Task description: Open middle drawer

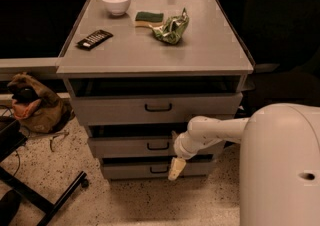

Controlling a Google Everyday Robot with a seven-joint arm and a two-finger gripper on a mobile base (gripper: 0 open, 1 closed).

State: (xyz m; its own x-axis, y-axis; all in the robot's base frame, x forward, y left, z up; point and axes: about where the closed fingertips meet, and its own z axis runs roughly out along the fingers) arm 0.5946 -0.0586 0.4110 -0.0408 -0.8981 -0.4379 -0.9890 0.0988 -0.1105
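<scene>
Grey drawers (115, 110): 3 | middle drawer (120, 147) | 1 claw (175, 168) near its handle (158, 145) | grip: cannot tell

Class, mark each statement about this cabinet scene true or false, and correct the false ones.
1. The end effector hangs below and right of the middle drawer's handle. True.
2. The cabinet has two drawers. False: it has three.
3. A sponge lies beside a green bag. True.
4. The bowl sits on the sponge. False: it stands on the cabinet top, apart from the sponge.
</scene>
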